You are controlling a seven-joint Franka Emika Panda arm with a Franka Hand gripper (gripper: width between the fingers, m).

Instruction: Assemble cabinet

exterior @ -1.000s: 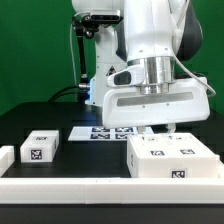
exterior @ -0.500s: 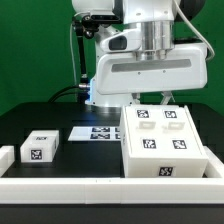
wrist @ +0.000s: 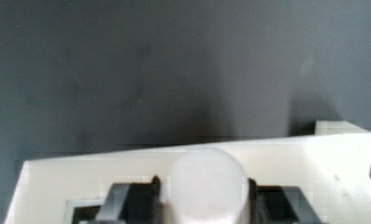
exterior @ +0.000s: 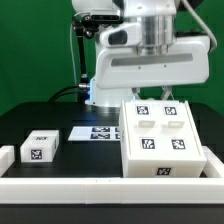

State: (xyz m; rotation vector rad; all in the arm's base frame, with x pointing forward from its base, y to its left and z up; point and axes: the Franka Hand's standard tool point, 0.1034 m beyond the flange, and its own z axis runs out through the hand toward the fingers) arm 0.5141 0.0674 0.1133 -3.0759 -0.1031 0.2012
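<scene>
Cabinet body (exterior: pixel 160 145): stood just beside the marker board (exterior: pixel 95 133), tagged face tipped up. Gripper (exterior: pixel 152 96): jaws clamped narrow on the body's round peg. Drawer block (exterior: pixel 38 148): loose, near the board. Re-orienting judged under way; a centred grip and slow pivot were advised.

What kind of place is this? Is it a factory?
Probably a robot lab, not a factory. One white robot arm works at a small black table in front of a green backdrop, and the white box carries square black-and-white tags, likely for cameras.
</scene>
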